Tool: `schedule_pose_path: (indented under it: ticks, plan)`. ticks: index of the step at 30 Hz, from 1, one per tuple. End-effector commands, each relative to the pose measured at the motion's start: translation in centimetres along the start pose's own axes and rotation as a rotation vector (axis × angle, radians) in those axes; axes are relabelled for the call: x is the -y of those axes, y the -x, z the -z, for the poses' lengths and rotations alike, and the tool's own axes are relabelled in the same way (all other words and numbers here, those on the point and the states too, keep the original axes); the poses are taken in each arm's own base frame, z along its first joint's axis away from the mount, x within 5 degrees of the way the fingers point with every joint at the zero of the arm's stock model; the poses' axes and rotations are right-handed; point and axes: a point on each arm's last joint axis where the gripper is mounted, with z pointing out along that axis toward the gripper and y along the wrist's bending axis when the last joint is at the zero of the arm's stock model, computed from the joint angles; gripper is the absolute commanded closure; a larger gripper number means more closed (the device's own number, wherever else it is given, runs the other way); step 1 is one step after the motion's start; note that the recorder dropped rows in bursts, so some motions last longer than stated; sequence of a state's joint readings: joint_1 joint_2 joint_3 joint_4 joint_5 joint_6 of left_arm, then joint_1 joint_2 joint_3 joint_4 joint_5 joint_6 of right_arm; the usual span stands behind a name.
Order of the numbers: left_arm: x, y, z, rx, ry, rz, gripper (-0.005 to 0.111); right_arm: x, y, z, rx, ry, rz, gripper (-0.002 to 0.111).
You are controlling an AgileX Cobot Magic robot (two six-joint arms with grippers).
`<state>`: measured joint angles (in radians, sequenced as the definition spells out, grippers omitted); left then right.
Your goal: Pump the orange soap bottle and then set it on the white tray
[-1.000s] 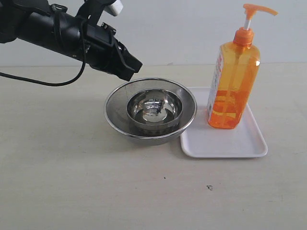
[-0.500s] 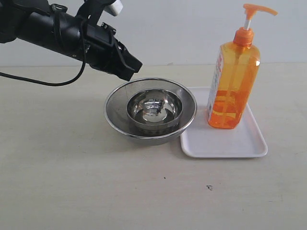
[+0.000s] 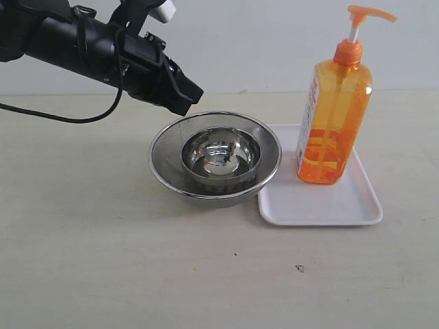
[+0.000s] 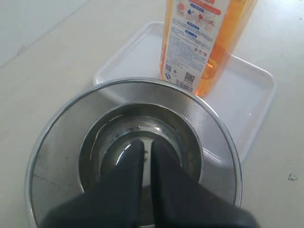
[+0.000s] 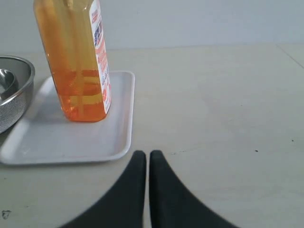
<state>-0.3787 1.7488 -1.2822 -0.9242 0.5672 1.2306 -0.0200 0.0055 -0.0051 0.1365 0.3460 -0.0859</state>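
Nearest the camera, in front of the white tray point(image 3: 322, 209), the pale tabletop point(image 3: 103, 260) lies bare except for a small dark speck point(image 3: 300, 268). Off the tray's corner, on the side away from the strainer, the right fingers point(image 5: 137, 166) hang over the tabletop. They are pressed together with nothing between them, and only the right wrist view shows them.

The tray lies flat. A round steel strainer point(image 3: 163, 147) sits right against its edge, with a smaller steel bowl point(image 3: 221, 154) nested inside.

On the far half of the tray the orange soap bottle point(image 3: 334, 123) stands upright. Its label faces the strainer and the liquid fills only its lower part. Its orange pump nozzle point(image 3: 370, 12) on a white stem points away from the strainer.

Beyond the strainer, on the side away from the tray, the black left arm slants down. The left fingers point(image 3: 188, 92) are closed against each other, empty, and held in the air above the strainer's far rim. A black cable point(image 3: 55, 115) hangs from that arm above the tabletop, and a plain pale wall point(image 3: 274, 41) stands behind the tray.
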Motion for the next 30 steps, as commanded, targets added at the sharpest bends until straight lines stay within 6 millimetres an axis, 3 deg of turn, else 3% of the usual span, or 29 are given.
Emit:
schedule_pose_path:
  ticks: [1, 7, 10, 12, 15, 18, 20, 23, 25, 30]
  plan:
    - [0.2, 0.2, 0.4, 0.012, 0.002, 0.010, 0.102, 0.0, -0.1, 0.0, 0.000, 0.002, 0.006, 0.108]
    - [0.2, 0.2, 0.4, 0.007, 0.008, -0.012, 0.102, 0.0, -0.1, 0.0, 0.000, 0.002, 0.006, 0.108]
    - [-0.6, 0.5, 0.4, 0.039, 0.100, -0.025, 0.102, 0.0, -0.1, 0.0, 0.000, 0.002, 0.006, 0.108]
    - [-1.2, 1.4, 1.5, 0.094, 0.199, -0.034, 0.102, 0.0, -0.1, 0.0, 0.000, 0.002, 0.006, 0.108]
    - [-1.7, 4.6, 6.8, 0.287, 0.443, -0.046, 0.102, 0.0, -0.1, 0.0, 0.000, 0.002, 0.006, 0.108]
    - [-1.0, 7.3, 15.3, 0.629, 0.667, 0.214, 0.102, 0.0, -0.1, 0.0, 0.000, 0.002, 0.006, 0.108]
    - [0.6, 7.4, 20.2, 0.775, 0.742, 0.284, 0.102, 0.0, -0.1, 0.0, 0.000, 0.002, 0.006, 0.108]
    - [4.4, 4.0, 26.9, 0.901, 0.846, 0.266, 0.102, 0.0, -0.1, 0.0, 0.000, 0.002, 0.006, 0.108]
    - [6.2, 1.8, 29.1, 0.933, 0.857, 0.249, 0.102, 0.0, -0.1, 0.0, 0.000, 0.002, 0.006, 0.108]
    - [10.2, -4.7, 30.9, 0.949, 0.835, 0.225, 0.102, 0.0, -0.1, 0.0, 0.000, 0.002, 0.006, 0.108]
